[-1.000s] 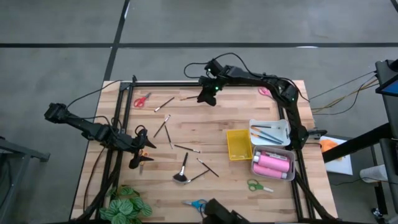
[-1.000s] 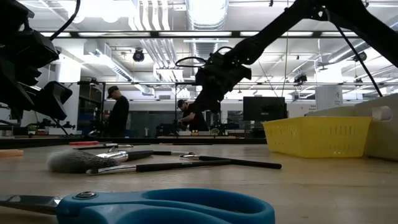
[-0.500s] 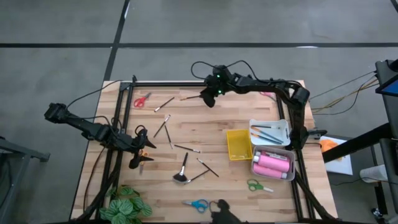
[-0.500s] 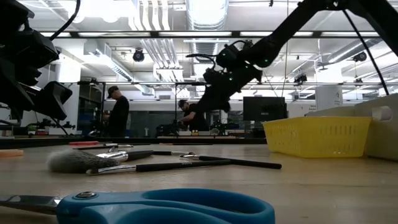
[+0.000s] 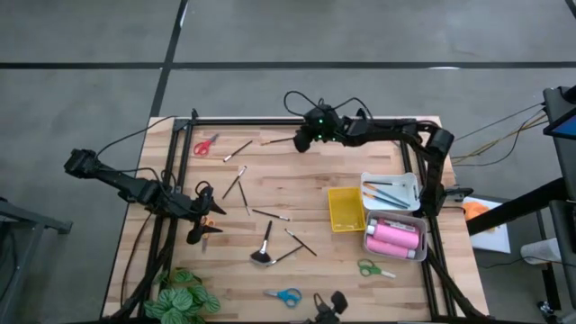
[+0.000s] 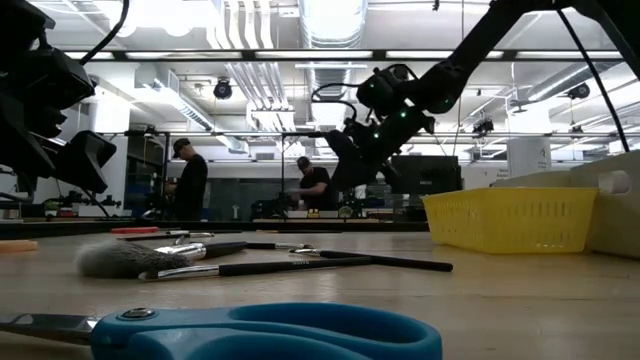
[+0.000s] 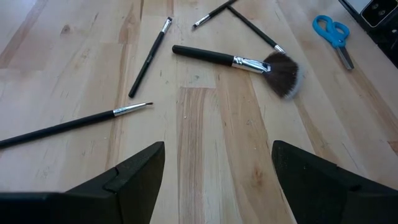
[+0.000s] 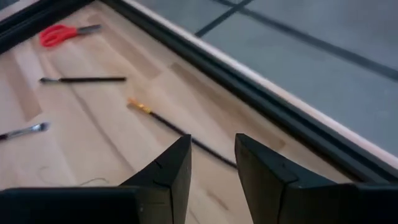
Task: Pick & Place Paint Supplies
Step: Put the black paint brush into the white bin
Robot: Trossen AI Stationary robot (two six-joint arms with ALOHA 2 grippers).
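My right gripper (image 5: 301,142) is open near the table's far edge. It also shows in the right wrist view (image 8: 212,142) and the low view (image 6: 345,182). Its fingers stand on either side of a thin black brush with a gold ferrule (image 8: 163,122), above it and not touching. That brush lies flat on the table (image 5: 277,140). My left gripper (image 5: 200,232) is open and empty at the left, beside orange scissors (image 5: 210,220). Before it lie the fluffy black brush (image 7: 280,70) and thin brushes (image 7: 149,57). Red scissors (image 5: 205,144) lie at the far left.
A yellow tray (image 5: 344,209), a white tray with brushes (image 5: 390,191) and a white tray with pink bottles (image 5: 394,237) stand at the right. Green scissors (image 5: 373,268) and blue scissors (image 5: 284,295) lie near the front. A green plant (image 5: 183,297) stands at the front left. People stand in the room behind.
My right arm has drawn its wrist toward the table's right edge. The right gripper has tipped flatter and sunk a little over the thin brush at the far edge.
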